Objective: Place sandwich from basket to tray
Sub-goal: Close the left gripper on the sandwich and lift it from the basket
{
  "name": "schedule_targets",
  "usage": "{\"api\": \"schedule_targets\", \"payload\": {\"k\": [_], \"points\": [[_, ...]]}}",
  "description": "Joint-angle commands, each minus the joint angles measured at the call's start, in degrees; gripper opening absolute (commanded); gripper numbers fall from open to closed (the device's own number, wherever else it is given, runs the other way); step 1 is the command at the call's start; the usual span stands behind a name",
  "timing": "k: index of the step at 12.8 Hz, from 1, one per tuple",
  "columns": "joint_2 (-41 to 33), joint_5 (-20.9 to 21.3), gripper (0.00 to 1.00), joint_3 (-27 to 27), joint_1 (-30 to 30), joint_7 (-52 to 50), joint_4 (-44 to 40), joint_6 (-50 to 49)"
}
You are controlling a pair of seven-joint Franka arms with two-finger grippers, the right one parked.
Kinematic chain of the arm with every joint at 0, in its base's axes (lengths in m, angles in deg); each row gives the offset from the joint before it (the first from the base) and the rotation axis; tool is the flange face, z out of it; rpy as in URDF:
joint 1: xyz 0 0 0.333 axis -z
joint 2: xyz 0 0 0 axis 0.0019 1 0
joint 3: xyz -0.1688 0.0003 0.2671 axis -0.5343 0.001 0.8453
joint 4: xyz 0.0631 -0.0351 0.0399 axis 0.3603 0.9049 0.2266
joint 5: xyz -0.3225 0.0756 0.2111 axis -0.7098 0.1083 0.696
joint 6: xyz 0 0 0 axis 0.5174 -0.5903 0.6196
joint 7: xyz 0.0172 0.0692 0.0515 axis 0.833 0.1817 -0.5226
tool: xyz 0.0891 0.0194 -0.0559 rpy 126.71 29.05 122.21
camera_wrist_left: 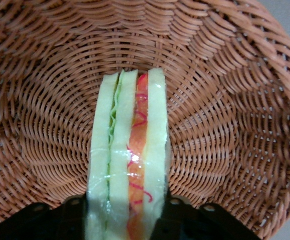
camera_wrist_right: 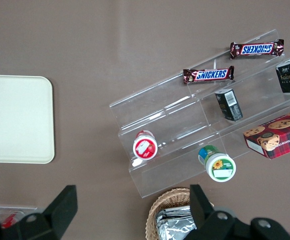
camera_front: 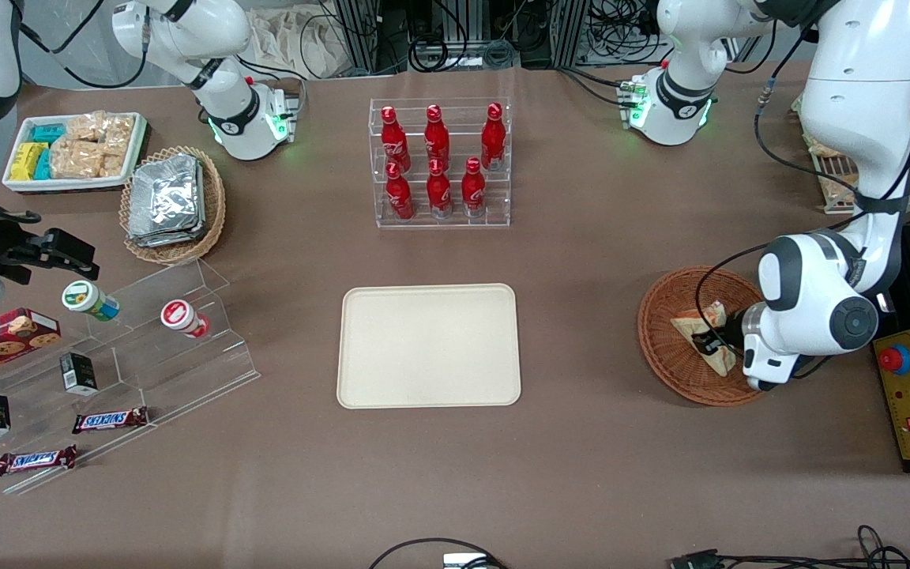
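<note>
The sandwich, pale bread with green and orange-red layers in clear wrap, stands on edge in the reddish-brown wicker basket. My left gripper is down in that basket, and its black fingers press against both bread faces. In the front view the gripper sits over the wedge of the sandwich, inside the basket at the working arm's end of the table. The cream-beige tray lies flat in the middle of the table with nothing on it.
A clear rack of red bottles stands farther from the camera than the tray. A yellow control box lies beside the basket. Toward the parked arm's end are an acrylic stepped shelf with snacks, a lighter basket with foil packs and a white tray.
</note>
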Motion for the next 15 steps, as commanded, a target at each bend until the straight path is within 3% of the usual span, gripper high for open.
{"api": "schedule_targets", "payload": {"k": [1, 3, 6, 9, 12, 15], "points": [[-2.5, -0.5, 0.0, -0.3, 0.1, -0.6, -0.2, -0.6], [-6.6, -0.3, 0.0, -2.8, 0.1, 0.5, -2.2, -5.4], [-7.5, 0.8, 0.0, -7.8, 0.1, 2.7, -16.2, -19.1], [-5.3, 8.0, 0.0, -10.3, 4.4, 10.7, -28.4, -28.6], [-2.6, 5.7, 0.0, -11.6, 8.8, 16.9, -32.1, -29.1], [3.5, 1.6, 0.0, -13.1, 13.6, 9.9, -38.1, -28.4]]}}
